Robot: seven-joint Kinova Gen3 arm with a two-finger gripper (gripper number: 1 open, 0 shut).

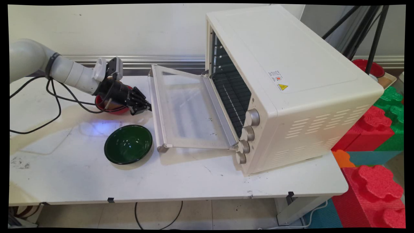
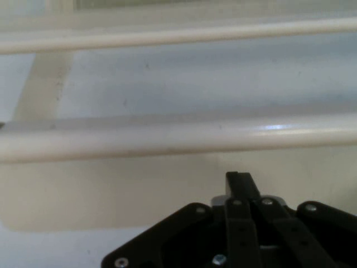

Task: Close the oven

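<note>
A cream toaster oven (image 1: 291, 64) stands on the white table (image 1: 194, 181). Its glass door (image 1: 187, 110) is swung down, almost flat, towards the left. My gripper (image 1: 144, 108) is shut and low over the table, its tip right beside the door's handle bar (image 1: 156, 106). In the hand view the handle bar (image 2: 167, 139) runs across the picture just beyond my closed fingertips (image 2: 240, 180), which hold nothing. A red bowl (image 1: 113, 110) sits under and behind my hand, mostly hidden. A dark green bowl (image 1: 128, 144) rests empty on the table in front of the gripper.
Black cables (image 1: 55, 106) hang from the arm onto the table's left part. Red, green and orange foam blocks (image 1: 372, 129) are stacked off the table's right end. Tripod legs (image 1: 375, 32) and another red bowl (image 1: 368, 66) stand behind the oven.
</note>
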